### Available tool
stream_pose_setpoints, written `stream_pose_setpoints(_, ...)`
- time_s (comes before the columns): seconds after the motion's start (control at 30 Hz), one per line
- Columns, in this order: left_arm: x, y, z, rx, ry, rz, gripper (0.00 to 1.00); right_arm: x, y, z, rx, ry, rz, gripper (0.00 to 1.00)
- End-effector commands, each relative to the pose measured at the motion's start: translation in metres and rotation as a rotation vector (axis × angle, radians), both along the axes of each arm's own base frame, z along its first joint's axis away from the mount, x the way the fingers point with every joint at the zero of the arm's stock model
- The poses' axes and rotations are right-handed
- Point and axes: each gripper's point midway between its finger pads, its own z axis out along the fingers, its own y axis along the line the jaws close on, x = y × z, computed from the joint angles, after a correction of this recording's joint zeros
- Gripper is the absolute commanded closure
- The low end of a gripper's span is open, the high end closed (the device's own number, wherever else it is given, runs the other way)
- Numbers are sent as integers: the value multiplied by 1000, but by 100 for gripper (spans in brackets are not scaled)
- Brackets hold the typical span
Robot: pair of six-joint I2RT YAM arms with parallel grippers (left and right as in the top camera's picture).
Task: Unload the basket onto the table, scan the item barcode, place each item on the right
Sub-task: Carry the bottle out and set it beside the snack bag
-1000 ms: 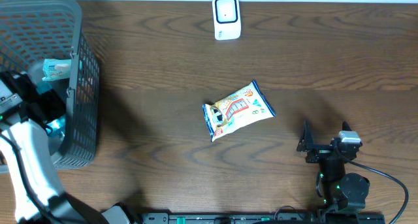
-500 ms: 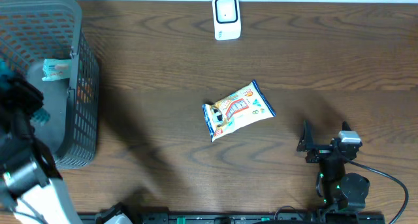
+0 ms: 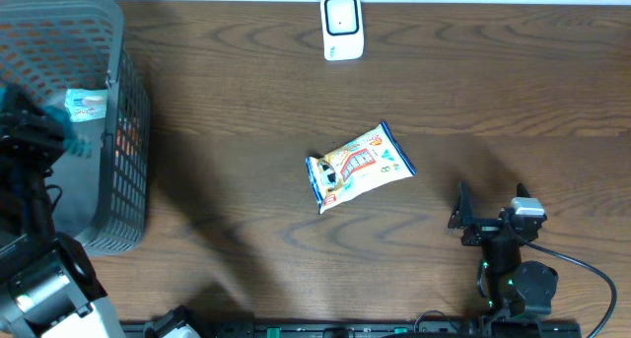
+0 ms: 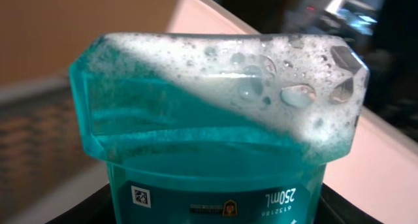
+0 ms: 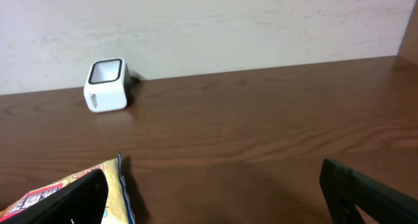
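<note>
Teal bottle (image 4: 215, 139), foam-topped, is held above the basket (image 3: 128, 131) at far left, clamped between the jaws of the left gripper (image 3: 37, 133). It is blurred in the overhead view, and its label is cut off in the wrist view. One packet (image 3: 86, 103) is seen inside the one basket. One snack bag (image 3: 360, 166) is shown mid-table, one scanner (image 3: 342, 26) at the far edge. The right gripper (image 3: 491, 205) is shown with jaws spread wide.

This looks like a shop checkout setup: a dark wood-grain counter (image 3: 237, 101) against a plain pale wall (image 5: 228, 15), a white barcode scanner (image 3: 342, 27) at its far edge, a grey plastic shopping basket (image 3: 133, 121) at 1 end, and packaged goods, a snack packet (image 3: 358, 167) and a teal bottle (image 4: 215, 139).
</note>
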Motion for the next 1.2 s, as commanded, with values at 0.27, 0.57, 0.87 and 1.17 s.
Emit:
stream_pose_setpoints(0.27,39,-87,-6,-273,-30,-474,48,0,-3,-1,-16,3,-12,1)
stream_pose_setpoints(0.57,76,-169,-45,-330,115,-731,48,0,-3,-1,-16,3,-12,1)
stream_pose_setpoints(0.87,105,-234,-112,-282,333,-786,48,0,-3,-1,-16,3,-12,1)
stream_pose_setpoints(1.17,114,-267,-216,-42,662,-722,48,0,-3,-1,-16,3,-12,1)
